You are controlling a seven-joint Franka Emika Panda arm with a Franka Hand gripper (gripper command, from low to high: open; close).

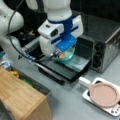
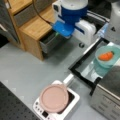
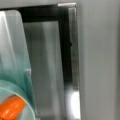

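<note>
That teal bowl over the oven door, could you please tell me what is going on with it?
The teal bowl holding an orange carrot-like piece sits on a shiny tray over the open glass door of the steel toaster oven. The Panda arm's gripper hovers well above the bowl's height. A pink-lidded pan rests on a white cooker nearby.

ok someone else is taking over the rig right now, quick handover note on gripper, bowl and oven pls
Gripper: high over the open oven door, well clear of the teal bowl.
Bowl: sits on a shiny tray over the open door, in both front views, with an orange carrot-like piece inside.
Oven: door folded down flat.
Nearby: pink-lidded pan on the small white cooker; wooden cabinet with one drawer open.
Done: bowl on the tray over the door. Left: bowl not inside the oven, door open.
</note>
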